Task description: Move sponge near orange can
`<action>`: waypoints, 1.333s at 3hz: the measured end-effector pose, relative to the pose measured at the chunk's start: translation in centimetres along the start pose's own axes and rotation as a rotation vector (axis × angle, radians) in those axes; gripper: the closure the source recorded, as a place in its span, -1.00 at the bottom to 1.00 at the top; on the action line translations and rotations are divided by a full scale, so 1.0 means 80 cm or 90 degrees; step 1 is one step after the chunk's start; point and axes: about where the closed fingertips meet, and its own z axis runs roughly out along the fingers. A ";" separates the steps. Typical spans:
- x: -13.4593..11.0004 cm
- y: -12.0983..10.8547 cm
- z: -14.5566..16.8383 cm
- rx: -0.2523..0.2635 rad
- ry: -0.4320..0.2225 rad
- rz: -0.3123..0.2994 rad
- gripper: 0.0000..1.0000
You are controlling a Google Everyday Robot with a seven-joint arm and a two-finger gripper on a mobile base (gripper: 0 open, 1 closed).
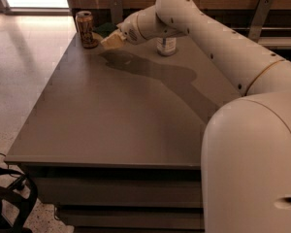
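Observation:
The orange can [85,29] stands upright at the far left corner of the grey table [121,115]. My gripper [117,37] is at the far end of the table, just right of the can, and is shut on the sponge [110,38]. The sponge shows its pale yellow foam toward me and its dark green top toward the back. It hangs slightly above the table, a short gap from the can. The white arm reaches across from the right.
A clear plastic bottle [167,45] stands behind the arm near the far edge, mostly hidden. A wooden wall with metal brackets [260,13] runs behind the table. Black chair parts [9,198] sit at the lower left on the floor.

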 end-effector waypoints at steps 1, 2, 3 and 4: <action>0.000 0.001 0.004 -0.003 0.000 0.000 0.68; 0.001 0.004 0.009 -0.007 0.001 0.000 0.08; 0.001 0.006 0.012 -0.009 0.002 0.000 -0.40; 0.002 0.009 0.015 -0.012 0.002 0.000 -0.88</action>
